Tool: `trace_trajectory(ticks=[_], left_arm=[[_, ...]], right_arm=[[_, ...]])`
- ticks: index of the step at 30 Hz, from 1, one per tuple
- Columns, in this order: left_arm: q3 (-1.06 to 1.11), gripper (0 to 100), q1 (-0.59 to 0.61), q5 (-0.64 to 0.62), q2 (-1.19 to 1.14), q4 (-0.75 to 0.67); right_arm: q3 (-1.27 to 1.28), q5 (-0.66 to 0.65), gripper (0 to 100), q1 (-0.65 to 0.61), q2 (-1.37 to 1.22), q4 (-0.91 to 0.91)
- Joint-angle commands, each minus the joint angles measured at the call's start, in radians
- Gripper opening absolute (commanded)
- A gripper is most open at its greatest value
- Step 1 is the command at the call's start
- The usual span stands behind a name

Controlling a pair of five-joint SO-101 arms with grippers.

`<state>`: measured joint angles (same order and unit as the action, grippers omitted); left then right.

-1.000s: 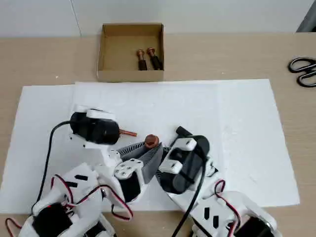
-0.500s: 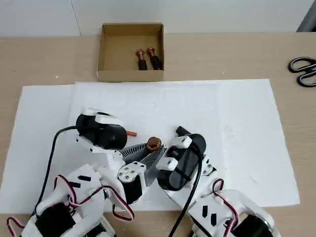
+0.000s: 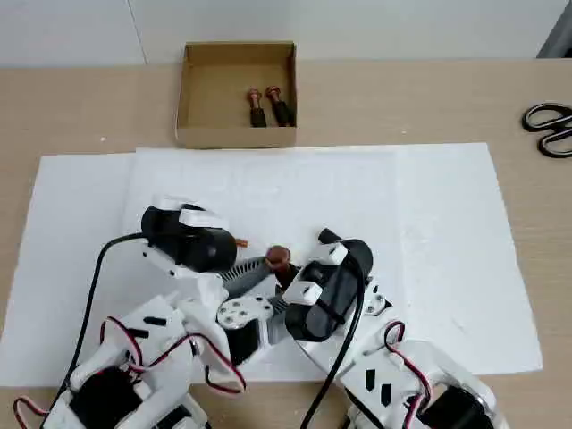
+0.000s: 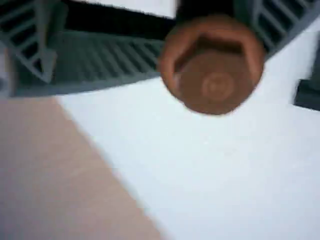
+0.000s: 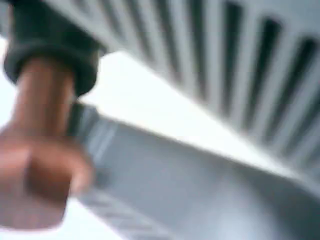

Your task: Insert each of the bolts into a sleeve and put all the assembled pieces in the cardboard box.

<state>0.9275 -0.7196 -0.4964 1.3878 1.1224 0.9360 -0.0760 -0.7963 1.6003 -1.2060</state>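
Low in the middle of the high view, we see the left hand (image 3: 270, 266) open around a copper bolt (image 3: 279, 257). Its ribbed grey fingers (image 4: 100, 60) flank the broad, rounded head. The shank runs into a dark sleeve (image 5: 50, 47). The right hand (image 3: 288, 279) sits just beside the bolt; we cannot tell its grip. Both hang over a white sheet (image 3: 429, 232) on the tan surface (image 3: 429, 98). At upper left, the cardboard box (image 3: 197, 107) holds two assembled pieces (image 3: 268, 107). Scissors (image 3: 547, 128) lie at the right edge.
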Motion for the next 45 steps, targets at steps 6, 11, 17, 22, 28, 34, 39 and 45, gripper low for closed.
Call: trace_trajectory(ticks=[6, 11, 17, 22, 28, 34, 39, 45], left_arm=[[-0.021, 23, 0.095, 0.103, -0.011, -0.002], [-0.091, 23, 0.091, 0.086, -0.012, -0.002], [-0.183, 23, 0.092, 0.029, -0.012, 0.000], [-0.216, 23, 0.112, -0.009, -0.014, 0.000], [-0.274, 7, 0.296, -0.026, -0.107, -0.078], [-0.398, 1, 0.402, -0.028, -0.267, -0.135], [-0.503, 1, 0.523, -0.023, -0.364, -0.137], [-0.533, 1, 0.632, -0.021, -0.480, -0.110]], right_arm=[[-0.012, -0.012, 0.4, -0.004, 0.010, 0.027], [-0.012, -0.012, 0.4, -0.004, 0.010, 0.025], [0.009, -0.012, 0.4, 0.010, 0.012, 0.025], [0.025, -0.012, 0.4, 0.028, 0.016, 0.025], [0.026, -0.009, 0.4, 0.028, 0.010, 0.019], [0.041, -0.009, 0.4, 0.030, 0.008, 0.021], [0.048, -0.005, 0.4, 0.156, 0.008, 0.025], [0.089, 0.037, 0.4, 0.263, 0.007, 0.027]])
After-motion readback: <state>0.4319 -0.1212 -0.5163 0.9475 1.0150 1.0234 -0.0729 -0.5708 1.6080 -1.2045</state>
